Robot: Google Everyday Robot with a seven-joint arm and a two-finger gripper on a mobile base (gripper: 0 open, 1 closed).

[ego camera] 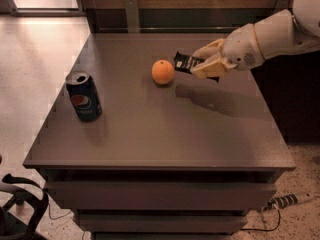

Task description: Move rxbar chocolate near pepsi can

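Observation:
My gripper reaches in from the right and is shut on the rxbar chocolate, a thin black wrapped bar with white lettering. It holds the bar in the air above the table, just right of the orange. The bar's left end sticks out of the fingers; its right end pokes out below them. The pepsi can, dark blue with the round logo and silver top, stands upright near the table's left edge, far left of the gripper.
An orange sits on the grey-brown table between the can and the gripper. Drawers run below the table front. A black chair base is at the lower left, and a power strip lies on the floor at the lower right.

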